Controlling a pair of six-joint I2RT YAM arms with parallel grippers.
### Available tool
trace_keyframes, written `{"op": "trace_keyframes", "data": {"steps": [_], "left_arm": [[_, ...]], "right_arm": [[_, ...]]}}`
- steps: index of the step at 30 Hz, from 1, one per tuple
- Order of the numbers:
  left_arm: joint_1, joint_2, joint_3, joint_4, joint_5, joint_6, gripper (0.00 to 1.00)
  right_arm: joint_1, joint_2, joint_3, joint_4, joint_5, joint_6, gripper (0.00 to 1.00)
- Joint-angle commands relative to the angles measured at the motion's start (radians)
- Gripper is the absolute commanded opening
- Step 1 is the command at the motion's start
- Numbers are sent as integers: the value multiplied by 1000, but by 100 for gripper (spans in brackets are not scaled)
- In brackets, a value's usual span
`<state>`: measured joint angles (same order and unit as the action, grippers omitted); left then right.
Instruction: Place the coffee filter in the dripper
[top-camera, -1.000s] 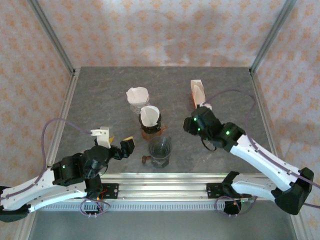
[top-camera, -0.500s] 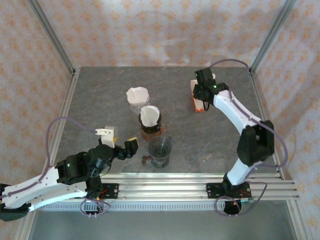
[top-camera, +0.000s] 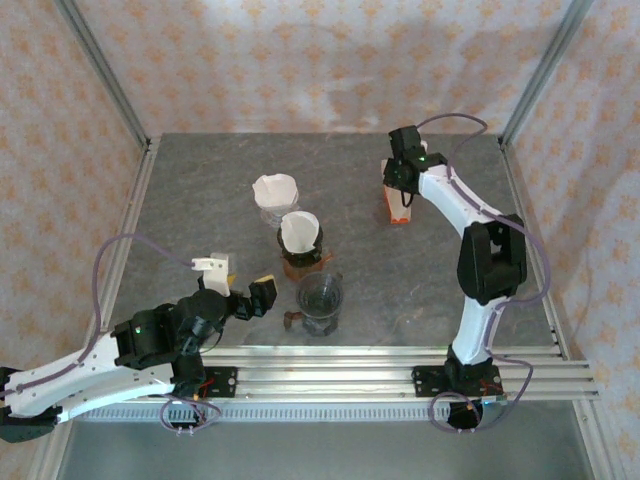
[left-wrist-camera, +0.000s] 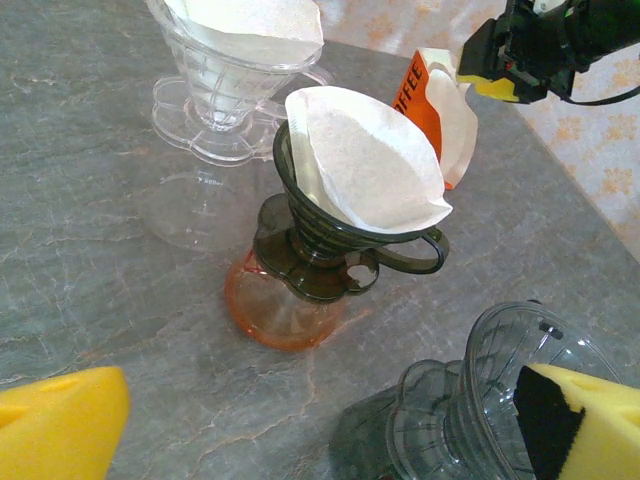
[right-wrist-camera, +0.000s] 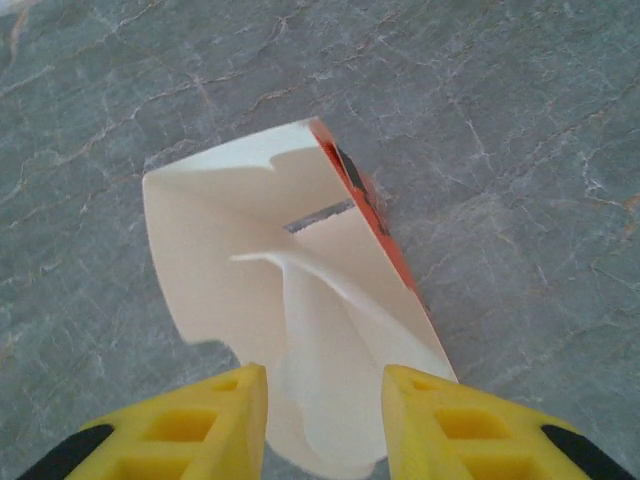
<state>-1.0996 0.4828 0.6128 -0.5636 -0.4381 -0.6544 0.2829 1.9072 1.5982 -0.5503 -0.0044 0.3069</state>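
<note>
White coffee filter (right-wrist-camera: 320, 330), thin and softly creased, standing in an open orange box (top-camera: 398, 212), cream inside, at the upper right of the overhead frame. Right gripper (right-wrist-camera: 325, 425) down over it, yellow fingers half-closed to either side of the paper; hard to tell whether pinching. Empty smoky dripper (top-camera: 321, 296) at lower centre, well apart from the box. Above it, a dark dripper (left-wrist-camera: 330, 245) and a clear dripper (left-wrist-camera: 215, 85), each lined with white paper. Left gripper (top-camera: 238, 290) at lower left, jaws spread wide, holding nothing.
</note>
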Motion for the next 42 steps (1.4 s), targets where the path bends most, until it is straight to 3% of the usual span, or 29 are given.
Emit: {"op": "trace_keyframes", "data": {"steps": [1,11,19,23,36,42], "left_arm": [[3,4,-10,5,-30,6,100],[7,4,-16,10,-24,2,100],[10,4,-18,7,-25,-2,100],[10,4,-19,10,-21,-4,100],[12,1,-8,11,-10,-7,100],[11,-1,4,5,-8,-11,100]], "right_arm": [[-3,24,37,24,-23,27,35],[-7,79,68,18,-38,32,32],[-7,89,62,18,-38,25,16],[-7,69,51,18,-39,15,0],[-5,-138,-94,-3,5,28,0],[-2,-315,-221,-6,47,31,0]]}}
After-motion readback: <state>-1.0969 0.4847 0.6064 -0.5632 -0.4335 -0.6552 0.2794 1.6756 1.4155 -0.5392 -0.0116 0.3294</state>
